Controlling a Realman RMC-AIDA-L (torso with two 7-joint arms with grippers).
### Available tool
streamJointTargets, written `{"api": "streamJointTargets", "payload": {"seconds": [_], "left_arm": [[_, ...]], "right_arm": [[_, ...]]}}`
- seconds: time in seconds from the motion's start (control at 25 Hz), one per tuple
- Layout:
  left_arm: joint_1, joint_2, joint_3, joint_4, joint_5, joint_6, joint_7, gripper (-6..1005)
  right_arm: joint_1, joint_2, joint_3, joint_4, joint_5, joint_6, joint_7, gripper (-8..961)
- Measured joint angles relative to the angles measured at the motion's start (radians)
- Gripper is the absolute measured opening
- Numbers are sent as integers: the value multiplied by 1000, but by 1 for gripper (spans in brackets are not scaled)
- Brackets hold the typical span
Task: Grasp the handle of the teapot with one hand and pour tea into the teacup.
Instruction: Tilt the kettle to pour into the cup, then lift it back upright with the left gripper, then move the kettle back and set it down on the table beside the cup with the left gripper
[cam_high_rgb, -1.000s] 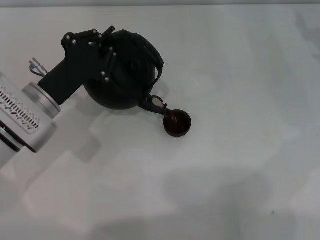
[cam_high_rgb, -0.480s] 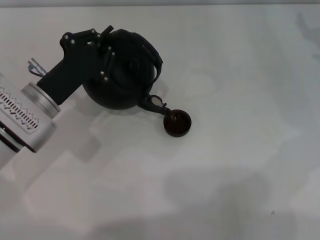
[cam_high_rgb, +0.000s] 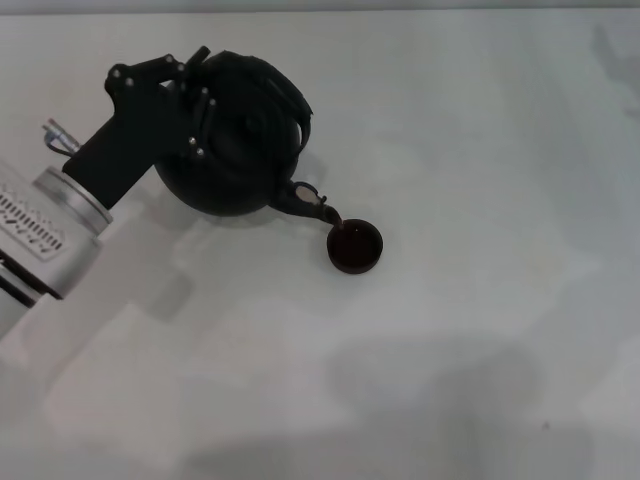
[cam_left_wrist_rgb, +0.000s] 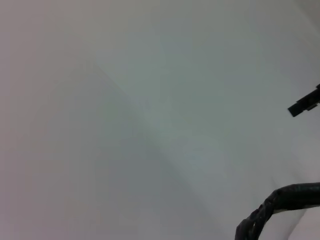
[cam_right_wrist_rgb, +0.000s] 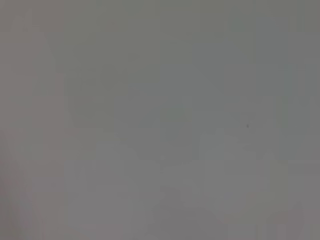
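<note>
The black teapot (cam_high_rgb: 240, 160) hangs tilted over the white table at upper left, its spout (cam_high_rgb: 308, 199) pointing down toward the teacup (cam_high_rgb: 354, 248). A thin dark stream joins the spout's tip to the cup's far left rim. My left gripper (cam_high_rgb: 210, 100) reaches in from the left on its silver arm and is shut on the handle (cam_high_rgb: 297, 104), which leans to the pot's right. In the left wrist view a wrapped stretch of the handle (cam_left_wrist_rgb: 280, 199) shows. The cup stands upright on the table with dark liquid inside. My right gripper is out of view.
The white table (cam_high_rgb: 480, 330) runs broad to the right and toward me, with soft shadows across the near part. The right wrist view shows only plain grey surface.
My left gripper and the teapot have shifted a little left and away from me, and the spout has drawn back slightly from over the cup. The teacup has not moved.
</note>
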Motion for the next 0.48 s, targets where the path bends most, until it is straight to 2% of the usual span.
{"api": "streamJointTargets", "payload": {"seconds": [0.32,0.48], "left_arm": [[18,-2,0,10,-66,1,-128,122],[60,-6,0,68,-179,1,-167,124]], "right_arm": [[0,1,0,7,0,2,0,841],[0,2,0,7,0,2,0,841]]}}
